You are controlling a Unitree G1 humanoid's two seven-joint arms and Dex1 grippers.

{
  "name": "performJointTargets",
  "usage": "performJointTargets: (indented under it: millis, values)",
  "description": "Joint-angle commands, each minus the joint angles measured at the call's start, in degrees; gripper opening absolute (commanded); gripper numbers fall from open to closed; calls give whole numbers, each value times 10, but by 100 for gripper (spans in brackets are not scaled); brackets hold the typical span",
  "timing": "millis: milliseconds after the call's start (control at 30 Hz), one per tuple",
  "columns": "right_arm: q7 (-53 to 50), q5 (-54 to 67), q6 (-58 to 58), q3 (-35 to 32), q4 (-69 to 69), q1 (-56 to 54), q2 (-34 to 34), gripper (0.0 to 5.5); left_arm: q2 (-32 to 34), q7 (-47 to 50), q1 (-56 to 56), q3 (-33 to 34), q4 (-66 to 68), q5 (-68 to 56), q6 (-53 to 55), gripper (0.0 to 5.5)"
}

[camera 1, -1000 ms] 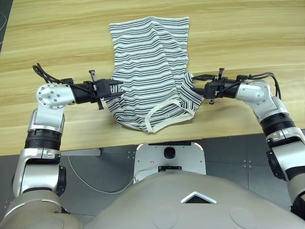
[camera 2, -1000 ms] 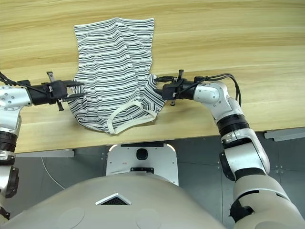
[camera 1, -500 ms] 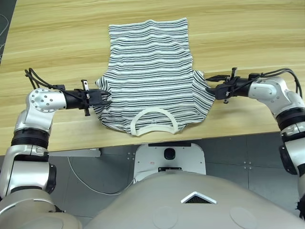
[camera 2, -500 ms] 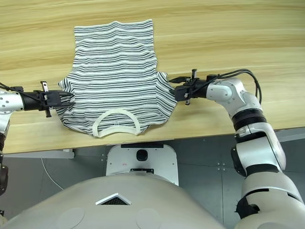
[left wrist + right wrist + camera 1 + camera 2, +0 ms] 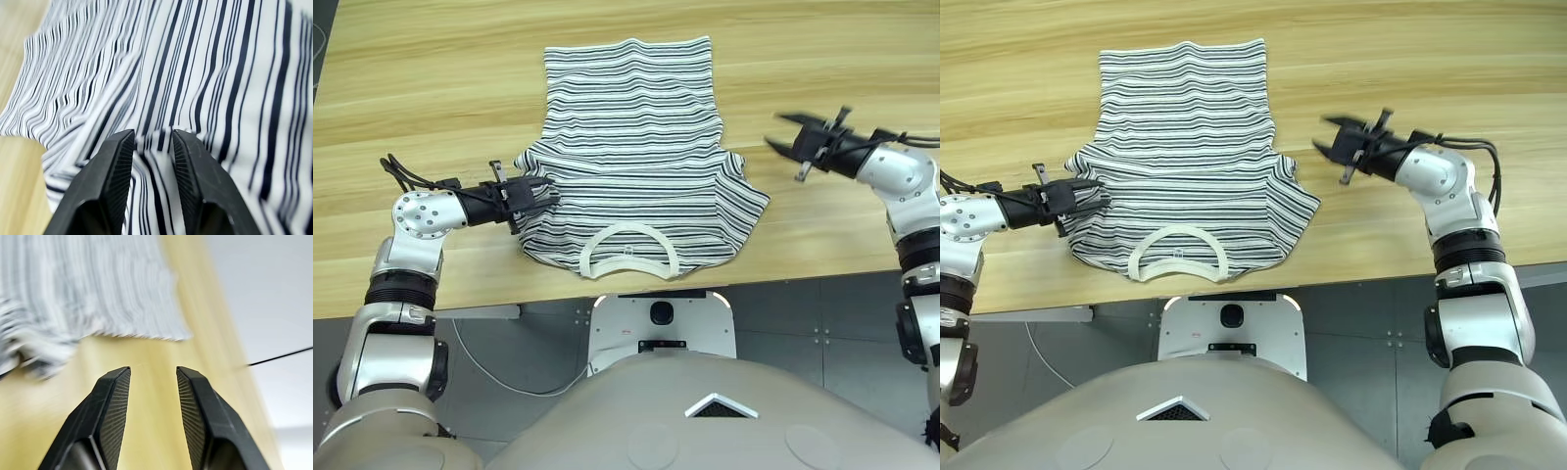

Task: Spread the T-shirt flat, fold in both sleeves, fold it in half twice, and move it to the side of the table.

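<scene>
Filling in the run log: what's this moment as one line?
T-shirt: mostly flat on table, collar nearest robot | left gripper: part open, at T-shirt edge | right gripper: open, apart from T-shirt

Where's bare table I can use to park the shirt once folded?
Bare wood of the table lies left of the T-shirt, beyond the left gripper, and right of it, past the open right gripper. A strip shows behind the hem. Crowded: the near edge, where collar and sleeves lie and the left gripper rests part open on a sleeve.
</scene>
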Motion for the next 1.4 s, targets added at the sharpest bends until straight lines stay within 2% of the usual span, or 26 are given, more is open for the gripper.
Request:
performJointTargets:
  millis: [33,200,333,467,567,600,667,767,900,1267,1400]
  values:
    - [-94,-19,12,-36,-40,-7,22,173,5,-2,42,27,-84,-40,30,146]
    - [-152,-42,28,-40,-73,8,39,173,30,-6,118,66,-215,-89,80,146]
    - [-172,-31,32,-44,-101,45,59,173,11,122,151,164,-322,-89,187,146]
    - [-185,-16,34,-42,-150,109,91,173,-64,313,205,264,-423,-70,356,207]
    - [-194,-15,35,-38,-162,138,114,173,-148,405,216,287,-449,-94,436,240]
    - [-196,-13,33,-38,-160,143,121,173,-173,422,218,284,-448,-102,456,267]
    - [-201,-12,31,-38,-153,152,135,173,-222,441,235,262,-440,-108,489,295]
    - [-204,-16,28,-35,-146,158,145,173,-264,450,273,237,-435,-103,509,295]
    - [-209,-19,22,-40,-145,159,147,173,-314,455,300,247,-440,-146,564,295]
    - [-214,-21,10,-37,-138,151,150,173,-373,494,264,317,-394,-239,635,295]
    - [-215,-21,8,-36,-138,149,152,173,-372,476,263,309,-391,-259,657,295]
